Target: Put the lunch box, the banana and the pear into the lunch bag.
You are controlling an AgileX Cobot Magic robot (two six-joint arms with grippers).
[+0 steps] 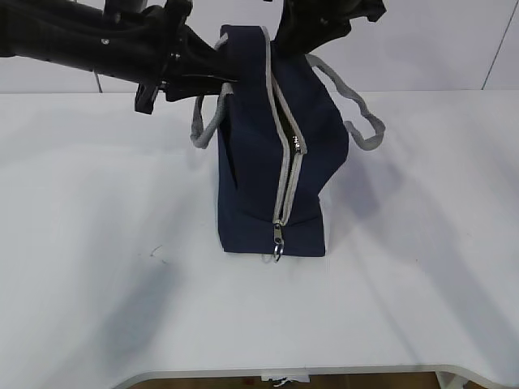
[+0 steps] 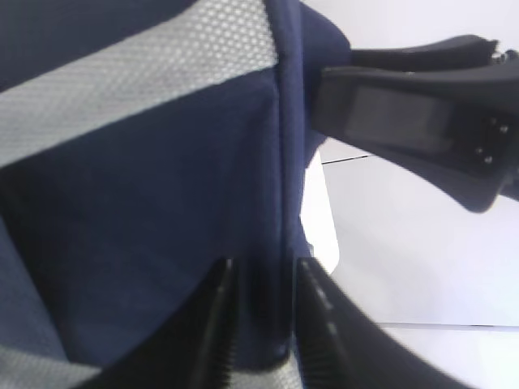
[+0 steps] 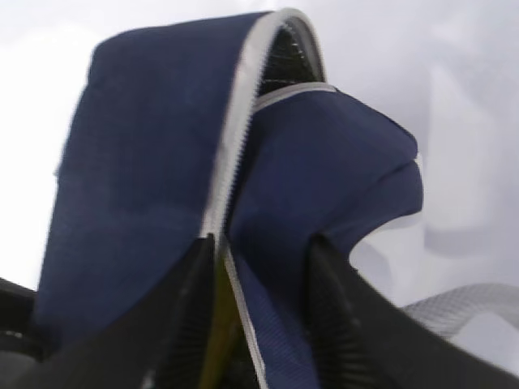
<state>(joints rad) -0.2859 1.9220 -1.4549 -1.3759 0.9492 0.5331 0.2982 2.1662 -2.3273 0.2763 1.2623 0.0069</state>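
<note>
Both grippers flanking the lunch bag (image 1: 272, 174) rim at its far end, zipper axis running near-to-far

Left gripper (image 2: 261, 279) straddling a navy seam, jaws slightly parted; right gripper (image 3: 261, 267) straddling the zipper edge, parted; neither clearly clamping

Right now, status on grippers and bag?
Left gripper and right gripper each straddle lunch bag fabric. Zipper open. Food not visible.

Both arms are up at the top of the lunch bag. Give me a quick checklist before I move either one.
1. Lunch bag upright on the table: ok.
2. Zipper open along the top: ok, slider low on the front.
3. Left gripper free of fabric: not ok, a navy fold lies between its fingers.
4. Right gripper free of fabric: not ok, the zipper edge runs between its fingers.
5. Lunch box, banana, pear inside: cannot tell; only something yellow shows in the right wrist view.
6. Handles clear of the opening: ok.
</note>
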